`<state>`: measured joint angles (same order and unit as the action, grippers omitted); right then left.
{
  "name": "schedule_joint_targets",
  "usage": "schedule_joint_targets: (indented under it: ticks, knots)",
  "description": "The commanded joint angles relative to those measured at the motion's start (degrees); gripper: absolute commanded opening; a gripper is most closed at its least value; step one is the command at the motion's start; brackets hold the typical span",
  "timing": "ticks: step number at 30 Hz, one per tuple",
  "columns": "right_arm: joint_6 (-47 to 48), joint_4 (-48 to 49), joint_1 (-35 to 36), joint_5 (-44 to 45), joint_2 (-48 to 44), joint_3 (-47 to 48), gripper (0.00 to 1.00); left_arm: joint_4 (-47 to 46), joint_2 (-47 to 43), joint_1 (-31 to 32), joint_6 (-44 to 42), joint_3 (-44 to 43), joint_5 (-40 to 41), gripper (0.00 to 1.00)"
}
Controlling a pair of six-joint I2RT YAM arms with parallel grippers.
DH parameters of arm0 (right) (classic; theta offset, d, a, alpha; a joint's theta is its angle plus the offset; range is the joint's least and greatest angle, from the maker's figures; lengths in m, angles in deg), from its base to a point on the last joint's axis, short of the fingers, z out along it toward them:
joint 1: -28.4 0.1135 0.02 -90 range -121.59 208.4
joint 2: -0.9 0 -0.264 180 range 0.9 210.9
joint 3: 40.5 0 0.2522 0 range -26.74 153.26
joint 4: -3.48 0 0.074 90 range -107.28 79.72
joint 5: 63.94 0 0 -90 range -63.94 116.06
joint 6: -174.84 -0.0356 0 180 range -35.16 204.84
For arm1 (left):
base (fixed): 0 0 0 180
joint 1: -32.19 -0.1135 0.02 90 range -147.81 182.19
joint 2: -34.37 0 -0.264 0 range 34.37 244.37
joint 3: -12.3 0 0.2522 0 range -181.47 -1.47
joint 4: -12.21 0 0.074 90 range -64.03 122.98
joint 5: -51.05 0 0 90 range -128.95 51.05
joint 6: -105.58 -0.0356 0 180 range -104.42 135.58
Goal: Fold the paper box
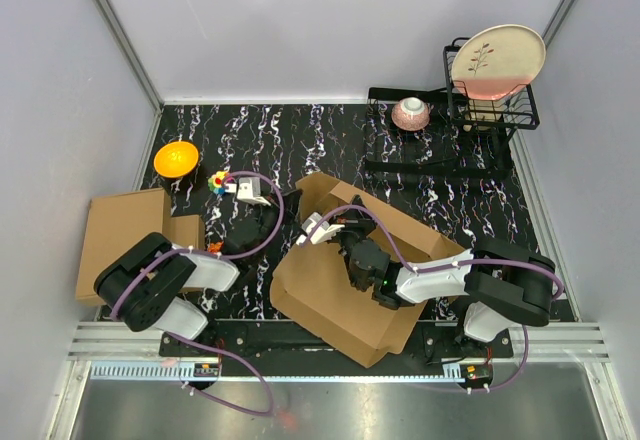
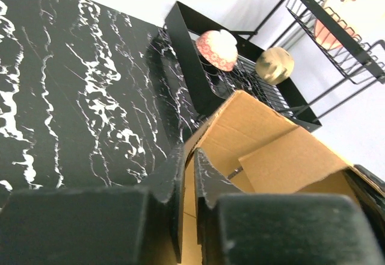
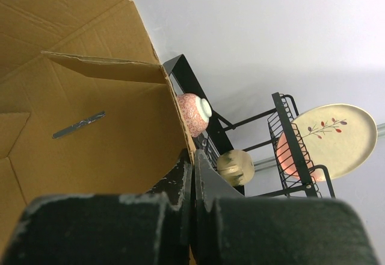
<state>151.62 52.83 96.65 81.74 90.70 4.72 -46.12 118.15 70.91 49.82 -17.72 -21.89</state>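
- Top view: the paper box (image 1: 330,300) lies half-folded on the worktop (image 1: 300,140), near the front, between both arms.
- Left wrist: the left pincer (image 2: 191,162) is nearly closed, nipping a raised flap's edge.
- Right wrist: the right pincer (image 3: 192,159) is clamped tight on a wall edge of the paper box.

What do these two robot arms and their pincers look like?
The left arm and right arm are each built of chunky black joints and white links, with a purple cable looping alongside. The left gripper and right gripper end in flat black fingers, scuffed whitish along their edges.
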Motion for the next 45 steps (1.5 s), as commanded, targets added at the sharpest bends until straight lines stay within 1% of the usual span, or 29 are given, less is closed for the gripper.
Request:
schedule_joint_targets:
  ticks: [1,7,10,13,17,21,27,33,36,37,41,45]
  knots:
    - [-4.64,-1.59,0.31,2.68,1.08,-1.23,0.00,-6.22,-1.78,0.91,0.48,2.36,-1.33,0.00]
    - [-4.73,-1.50,0.31,2.68,1.17,-1.14,0.00,-1.39,-10.82,4.34,-0.84,4.56,0.17,0.00]
    - [-4.82,-1.50,0.31,2.77,1.17,-1.05,0.00,1.51,-14.08,6.10,-0.84,4.91,0.60,0.00]
    - [-4.91,-1.59,0.31,2.77,1.34,-0.97,0.00,2.40,-15.67,7.42,-0.84,4.56,0.61,0.00]
    - [-5.26,-1.68,0.39,3.12,1.26,-1.05,0.00,3.89,-16.20,10.49,-0.84,3.77,0.69,0.00]
    - [-4.12,-0.54,0.74,3.56,1.34,-1.23,0.00,3.02,-15.59,13.66,-2.07,5.17,3.41,0.00]
    - [-1.66,0.87,2.85,4.35,0.38,-0.70,0.00,-0.85,-13.92,14.45,-1.10,9.04,6.84,0.00]
    - [-0.69,2.45,3.91,5.75,0.02,-0.79,0.00,-3.75,-11.90,15.77,-0.93,10.98,7.99,0.00]
    - [-0.16,4.30,4.44,6.98,0.81,-1.05,0.04,-6.21,-10.15,17.00,-1.19,11.41,8.16,0.00]
    - [0.79,6.04,4.79,7.59,1.08,-1.14,0.08,-6.74,-9.70,17.61,-1.19,11.33,8.25,0.00]
    - [4.40,11.85,5.84,9.36,2.66,-1.40,0.19,-9.64,-7.42,19.20,-1.19,12.12,8.87,0.00]
    - [7.22,16.33,7.07,10.50,4.41,-1.49,0.27,-12.27,-5.39,20.52,-1.10,12.73,10.10,0.00]
